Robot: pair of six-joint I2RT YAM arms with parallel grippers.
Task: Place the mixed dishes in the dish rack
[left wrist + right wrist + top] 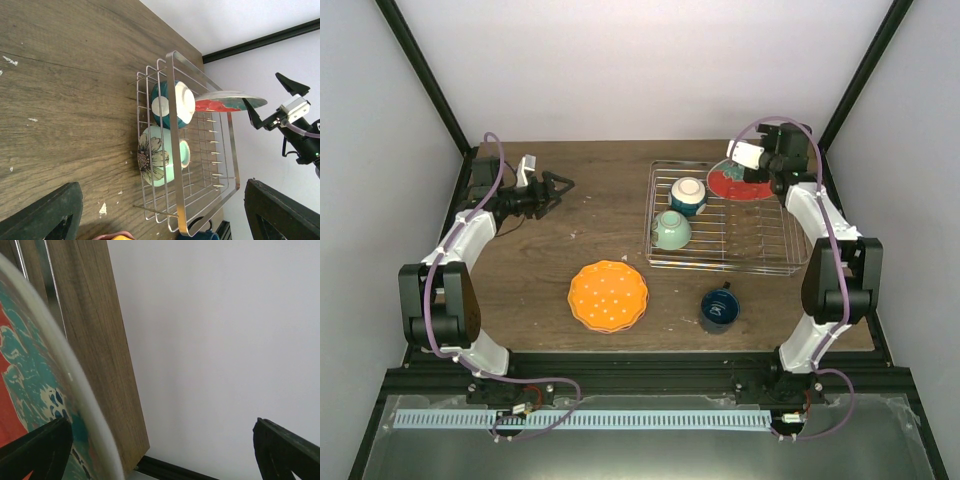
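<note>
Dish rack [720,266] holds cream bowl [688,195], pale green bowl [671,230], red-and-teal plate [735,184]; orange dotted plate [608,296], dark blue mug [719,308] outside its near side. Right gripper [264,90] spread at its far corner, left gripper [564,183] spread well left.

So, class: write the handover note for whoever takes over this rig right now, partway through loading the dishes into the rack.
Left pincer: open, empty, over the table's left side.
Right pincer: open beside the rim of the red-and-teal plate, not gripping it.
Done: cream bowl, pale green bowl and that plate are in the dish rack; the plate sits tilted at the far side.
Left: orange dotted plate and dark blue mug, both on the table in front of the rack.
</note>
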